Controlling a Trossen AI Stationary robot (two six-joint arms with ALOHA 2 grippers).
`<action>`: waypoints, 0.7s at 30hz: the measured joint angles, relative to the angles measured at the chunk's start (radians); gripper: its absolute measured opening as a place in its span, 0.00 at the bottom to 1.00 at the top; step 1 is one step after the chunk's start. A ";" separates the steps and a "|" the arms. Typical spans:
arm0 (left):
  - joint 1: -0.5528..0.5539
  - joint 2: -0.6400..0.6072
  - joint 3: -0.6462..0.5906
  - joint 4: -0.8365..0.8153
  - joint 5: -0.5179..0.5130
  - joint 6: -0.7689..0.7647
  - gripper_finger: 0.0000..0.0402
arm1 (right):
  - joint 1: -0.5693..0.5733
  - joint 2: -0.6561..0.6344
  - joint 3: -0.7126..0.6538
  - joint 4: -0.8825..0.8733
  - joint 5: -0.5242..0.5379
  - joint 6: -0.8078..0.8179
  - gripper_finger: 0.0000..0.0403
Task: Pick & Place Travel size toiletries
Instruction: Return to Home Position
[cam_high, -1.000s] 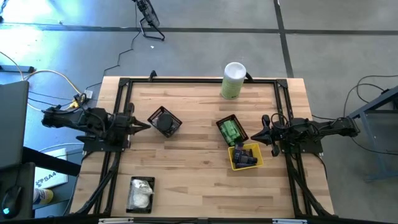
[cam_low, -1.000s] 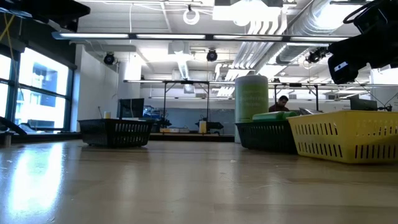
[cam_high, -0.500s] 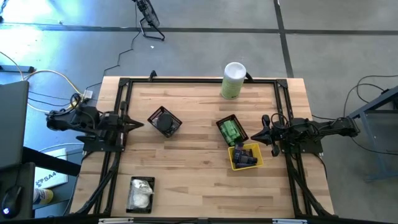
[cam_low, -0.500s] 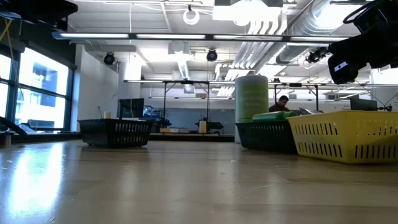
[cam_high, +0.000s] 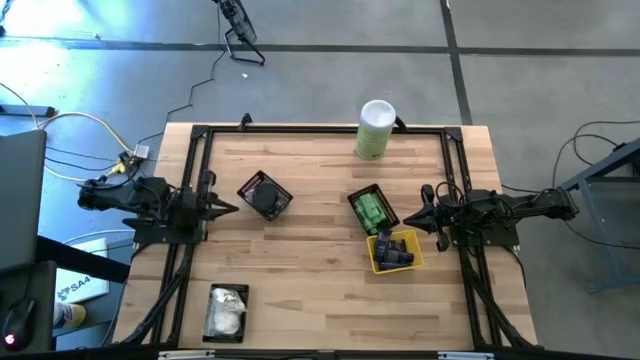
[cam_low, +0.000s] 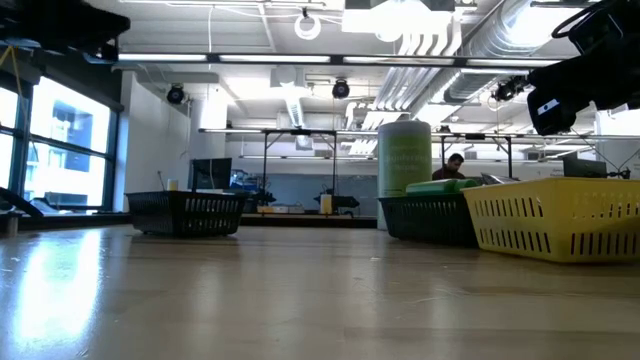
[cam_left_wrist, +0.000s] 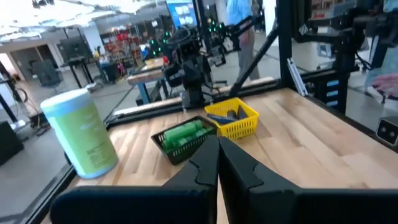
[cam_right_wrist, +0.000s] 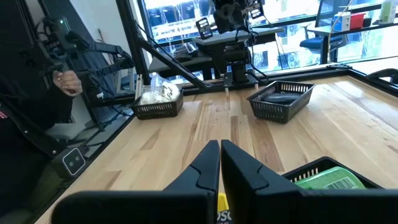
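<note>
Flat black discs lie in a black basket (cam_high: 265, 195). Green little bottles (cam_high: 372, 210) fill a second black basket, also in the left wrist view (cam_left_wrist: 183, 138). Navy tubes lie in a yellow basket (cam_high: 395, 251). White packets fill a black basket (cam_high: 226, 311) at the near left. My left gripper (cam_high: 236, 207) is shut and empty near the left edge, just left of the disc basket; its shut fingers show in its wrist view (cam_left_wrist: 217, 152). My right gripper (cam_high: 414, 213) is shut and empty, right of the green and yellow baskets (cam_right_wrist: 220, 152).
A tall white-and-green canister (cam_high: 375, 128) stands at the far edge. Black frame rails (cam_high: 190, 260) run along the table's left, right and far sides. A person's hand (cam_right_wrist: 62, 81) shows beyond the table's near side. Bare wood lies in the middle and near right.
My left gripper has drawn back a little toward the table's left edge and then come forward again toward the disc basket, staying shut and empty. Nothing on the table has moved.
</note>
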 joint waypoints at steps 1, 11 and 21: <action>0.000 -0.001 -0.018 0.025 0.002 0.001 0.01 | 0.000 0.000 0.000 0.000 0.000 0.000 0.02; 0.000 -0.001 -0.195 0.239 0.175 0.030 0.01 | 0.000 0.000 0.000 0.000 0.000 0.000 0.02; 0.000 -0.001 -0.222 0.231 0.205 0.024 0.01 | 0.000 0.000 0.000 0.000 0.000 0.000 0.02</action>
